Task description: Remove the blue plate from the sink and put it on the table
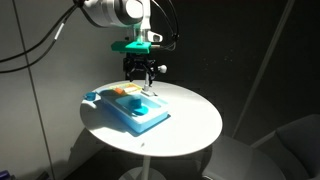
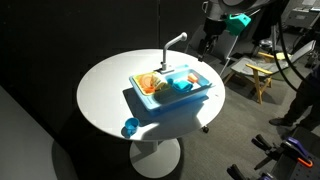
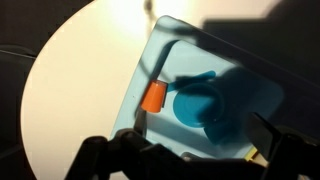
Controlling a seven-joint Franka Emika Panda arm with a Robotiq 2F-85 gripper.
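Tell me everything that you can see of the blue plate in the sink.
The blue plate is a small round disc. Its blue is deeper than that of the light-blue sink around it, and it looks like smooth plastic. It lies flat on the bottom of the basin, partly in shadow. An orange item lies close beside it; whether the two touch I cannot tell. Nothing grips the plate.

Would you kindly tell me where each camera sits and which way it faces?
An exterior view: beside the table, slightly above its top, facing the sink; arm and open hand above.
An exterior view: higher, looking down across the table at sink and faucet; arm at top right.
Wrist view: above the sink, looking down at the blue plate; fingers along the bottom.
All share the sink.
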